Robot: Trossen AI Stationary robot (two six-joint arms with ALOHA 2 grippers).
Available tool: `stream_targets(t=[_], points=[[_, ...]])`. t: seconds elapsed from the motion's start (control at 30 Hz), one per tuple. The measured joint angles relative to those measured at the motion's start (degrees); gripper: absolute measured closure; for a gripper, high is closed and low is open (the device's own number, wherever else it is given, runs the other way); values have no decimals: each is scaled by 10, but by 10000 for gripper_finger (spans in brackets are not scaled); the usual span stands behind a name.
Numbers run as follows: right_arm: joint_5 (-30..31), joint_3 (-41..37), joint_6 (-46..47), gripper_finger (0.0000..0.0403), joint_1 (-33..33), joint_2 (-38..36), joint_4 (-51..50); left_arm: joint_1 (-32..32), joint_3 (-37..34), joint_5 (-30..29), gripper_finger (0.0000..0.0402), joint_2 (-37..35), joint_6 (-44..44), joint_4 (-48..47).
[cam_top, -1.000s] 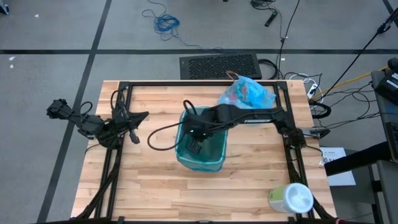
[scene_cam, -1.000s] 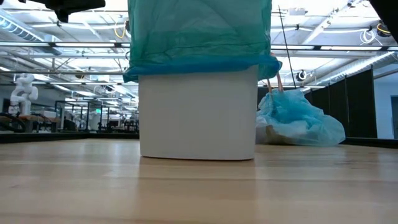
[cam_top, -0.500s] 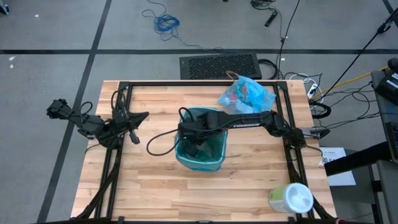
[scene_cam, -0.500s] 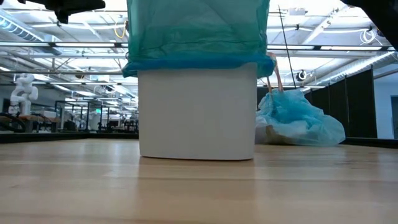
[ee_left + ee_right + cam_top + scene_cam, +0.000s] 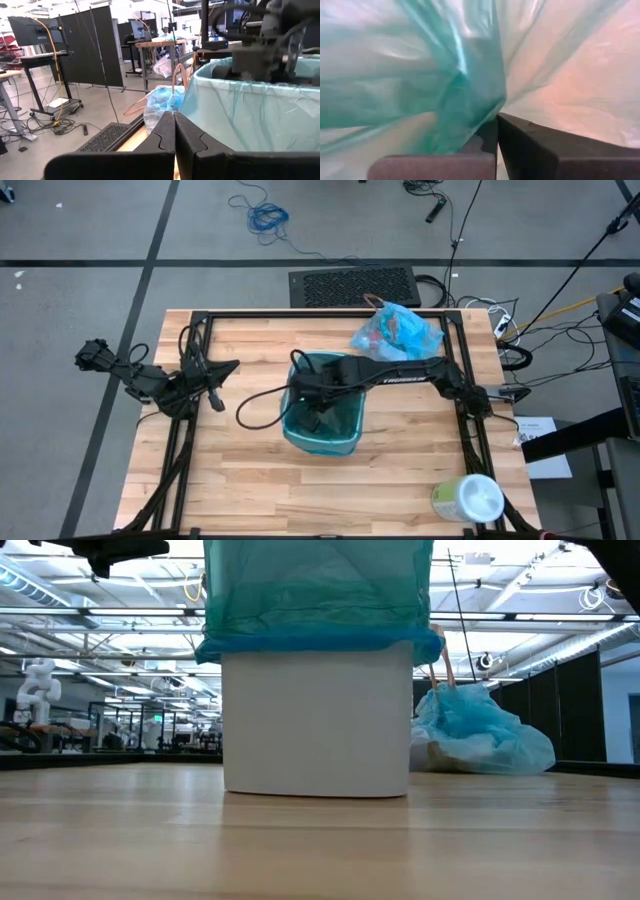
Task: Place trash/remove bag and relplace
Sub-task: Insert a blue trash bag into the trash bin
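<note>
The right gripper (image 5: 312, 420) is reached down into the mouth of the white bin (image 5: 318, 720), which stands near the middle of the table (image 5: 240, 480). Its fingers (image 5: 530, 150) are pressed together, and in the right wrist view a fold of the teal-green bag (image 5: 465, 100) is seen bunched against them; whether the film is actually pinched cannot be told. The teal-green liner is draped over the bin rim and hangs as a band around the top of the bin wall in the low view.

Compared with one second ago, the bin is seen slightly nearer the left edge of the table and its liner mouth is drawn narrower; over the last half second almost nothing is altered. This is judged to mean that the fresh liner is being pushed down and seated, so the replacement step is close to completion.

The light-blue bag (image 5: 396, 330), filled with trash, is set down near the far edge of the table, toward its right corner, right beside the bin. The wipes tub (image 5: 467, 499) lies at the near right corner.

The left gripper (image 5: 175, 131) is parked at the left edge of the table, its fingers closed on nothing.
</note>
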Motion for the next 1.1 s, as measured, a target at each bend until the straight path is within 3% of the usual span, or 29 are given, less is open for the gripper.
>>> stream_targets(t=[0.33,0.77,1.1], points=[[1,-4,45,403,6,-2,1,0,0,0,402,0,0,0],[31,-68,100,403,5,13,7,0,0,0,402,0,0,0],[29,-85,100,403,4,13,20,0,0,0,402,0,0,0]])
